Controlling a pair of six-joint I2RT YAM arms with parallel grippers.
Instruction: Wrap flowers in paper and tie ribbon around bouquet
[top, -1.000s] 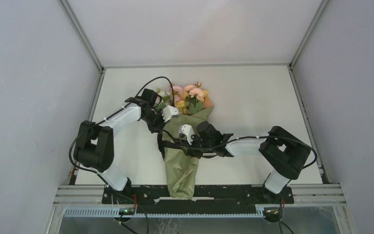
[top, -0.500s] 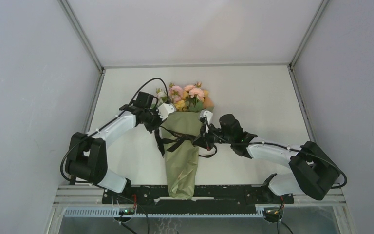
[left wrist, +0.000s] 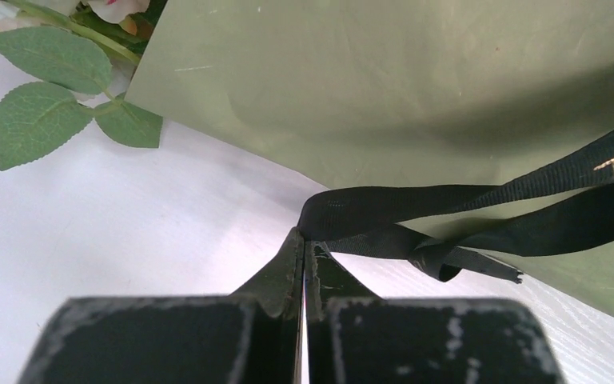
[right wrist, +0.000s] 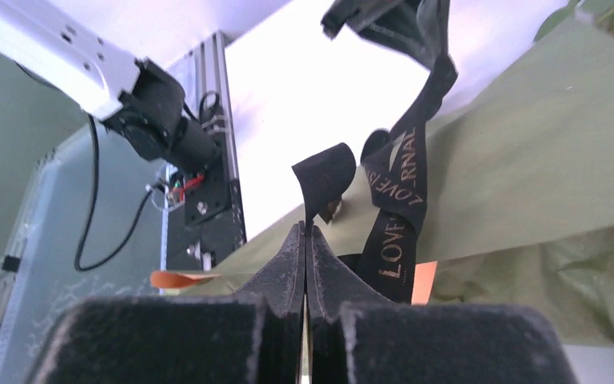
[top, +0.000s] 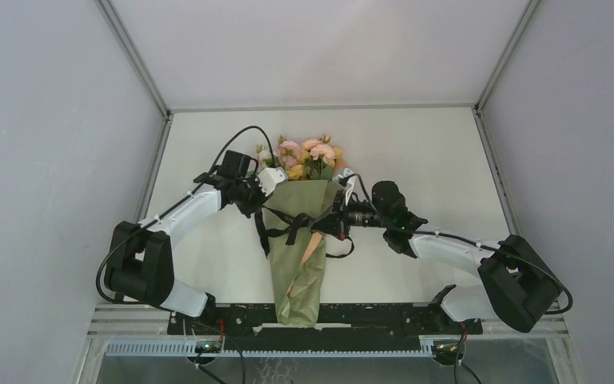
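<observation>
The bouquet lies lengthwise in the middle of the table, its pink and yellow flowers (top: 308,154) at the far end. The olive-green paper (top: 298,264) forms a cone with a tan-orange strip (top: 312,249) showing. A black ribbon (top: 291,226) crosses the cone in a loose knot. My left gripper (top: 261,207) is at the cone's left edge, shut on a loop of the ribbon (left wrist: 384,210) at its tips (left wrist: 305,237). My right gripper (top: 333,223) is at the right edge, shut (right wrist: 305,229) on a ribbon end (right wrist: 324,174). Gold lettering shows on the ribbon (right wrist: 400,204).
Green leaves (left wrist: 36,120) stick out past the paper's top left corner. A loose ribbon tail (top: 340,250) hangs right of the cone. Grey walls close in the table (top: 416,144) on three sides. A black rail (top: 368,318) runs along the near edge.
The right arm rose, lifting its ribbon end above the cone. The left gripper closed on the ribbon at the left edge. The orange strip came into view.
</observation>
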